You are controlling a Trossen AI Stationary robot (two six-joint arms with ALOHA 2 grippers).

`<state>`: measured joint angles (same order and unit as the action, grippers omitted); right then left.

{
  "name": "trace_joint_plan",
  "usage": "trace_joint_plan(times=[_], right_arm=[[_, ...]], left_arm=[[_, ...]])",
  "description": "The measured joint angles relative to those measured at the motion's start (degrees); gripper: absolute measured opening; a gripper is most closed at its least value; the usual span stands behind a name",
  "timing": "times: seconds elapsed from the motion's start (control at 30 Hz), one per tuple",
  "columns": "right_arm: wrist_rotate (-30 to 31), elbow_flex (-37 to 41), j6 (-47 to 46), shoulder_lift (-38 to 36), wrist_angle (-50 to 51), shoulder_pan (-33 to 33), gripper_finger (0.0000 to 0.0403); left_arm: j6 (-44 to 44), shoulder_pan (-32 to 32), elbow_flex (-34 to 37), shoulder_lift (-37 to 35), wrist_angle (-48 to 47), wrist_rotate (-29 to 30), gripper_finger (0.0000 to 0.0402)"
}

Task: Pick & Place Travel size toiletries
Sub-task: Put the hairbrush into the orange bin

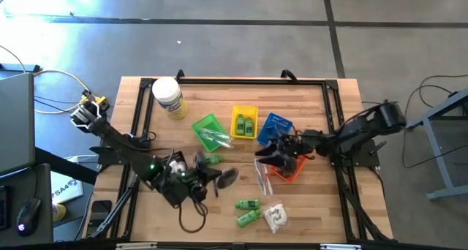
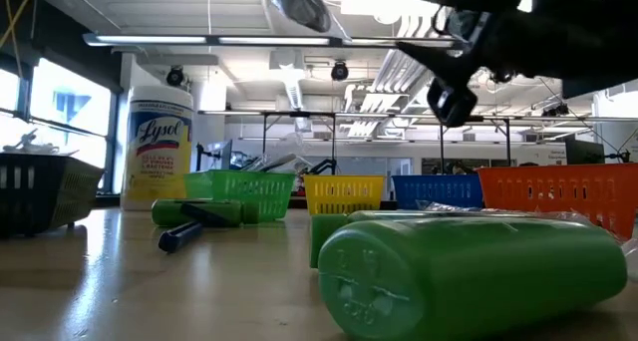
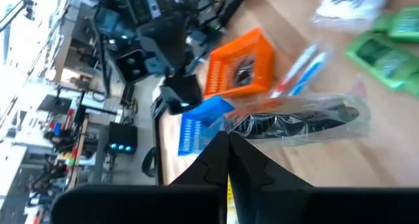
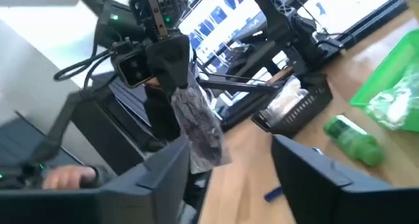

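The left gripper [image 1: 218, 175] pinched a clear-wrapped razor [image 1: 227, 177] above the table. The right gripper [image 1: 276, 156] stood spread over the orange basket [image 1: 289, 172], holding nothing; the basket held a dark item.

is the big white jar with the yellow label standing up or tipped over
Standing upright. The low view shows the big white jar with the yellow label vertical on the wooden table, and from above its round white lid faces the camera.

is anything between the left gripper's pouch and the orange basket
Yes. The left gripper is shut on a clear-wrapped dark pouch. Clear-wrapped sticks lie on the table toward the orange basket, and the open right gripper hovers over it.
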<state>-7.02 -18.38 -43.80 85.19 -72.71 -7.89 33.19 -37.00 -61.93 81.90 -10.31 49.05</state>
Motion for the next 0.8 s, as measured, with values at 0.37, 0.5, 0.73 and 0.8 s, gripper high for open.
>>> trace_joint_plan(times=[0.37,0.5,0.73,0.8], right_arm=[[-14.3,-14.1,-7.5,12.3,0.6,6.0,0.0281],[-17.6,-17.6,-7.5,13.7,0.5,5.9,0.0269],[-18.9,-21.0,-4.0,13.7,2.4,4.3,0.0214],[-19.1,-21.6,-3.0,13.7,4.1,4.0,0.0189]], left_arm=[[6.7,2.9,0.0,-2.8,1.6,2.8,0.0000],[7.1,3.2,-0.1,-3.4,1.4,3.9,0.0000],[7.4,3.3,-0.1,-3.4,1.2,4.4,0.0000],[7.5,3.4,-0.1,-3.4,1.2,4.5,0.0000]])
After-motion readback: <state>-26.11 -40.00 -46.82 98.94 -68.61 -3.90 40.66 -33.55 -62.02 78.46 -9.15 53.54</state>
